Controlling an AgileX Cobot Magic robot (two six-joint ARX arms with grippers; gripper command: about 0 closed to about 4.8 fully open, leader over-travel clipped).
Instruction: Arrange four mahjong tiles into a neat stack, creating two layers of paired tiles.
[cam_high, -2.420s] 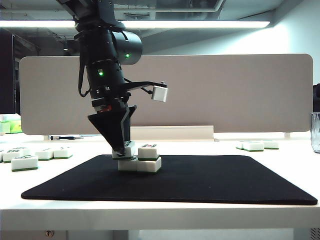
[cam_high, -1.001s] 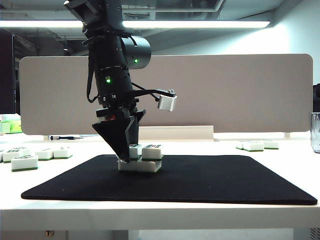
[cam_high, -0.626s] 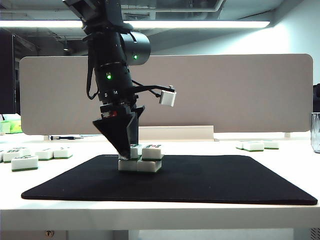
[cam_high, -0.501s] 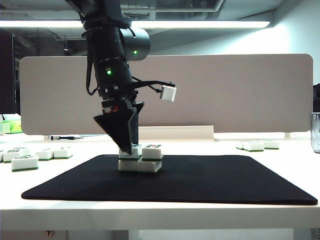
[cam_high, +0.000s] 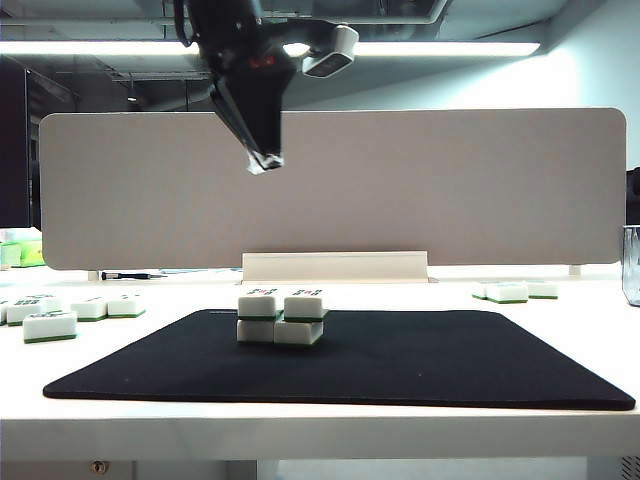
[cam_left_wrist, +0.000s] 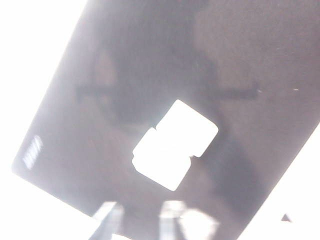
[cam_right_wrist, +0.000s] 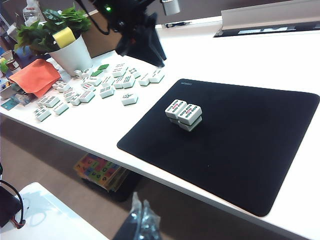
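Observation:
The four mahjong tiles form the stack (cam_high: 280, 319) on the black mat (cam_high: 420, 365), two white-and-green tiles on two. The upper pair sits almost squarely on the lower pair. The stack (cam_right_wrist: 184, 114) shows red-and-dark faces in the right wrist view and is a washed-out white patch (cam_left_wrist: 175, 145) in the left wrist view. My left gripper (cam_high: 263, 160) hangs high above the stack, touching nothing; its blurred fingers (cam_left_wrist: 107, 220) stand apart, open and empty. It also shows as a dark wedge (cam_right_wrist: 159, 61) in the right wrist view. My right gripper (cam_right_wrist: 142, 212) is shut, empty, high off the table's near edge.
Extra white-and-green tiles lie off the mat at the left (cam_high: 50, 325) and right (cam_high: 510, 291), many in rows (cam_right_wrist: 100, 87). A grey-beige divider panel (cam_high: 450, 190) backs the table. A potted plant (cam_right_wrist: 75, 52) and an orange cloth (cam_right_wrist: 35, 77) stand at the far left.
The left gripper has let go of the upper left tile and risen straight up, well clear of the stack, turning its wrist. The tiles stay in place.

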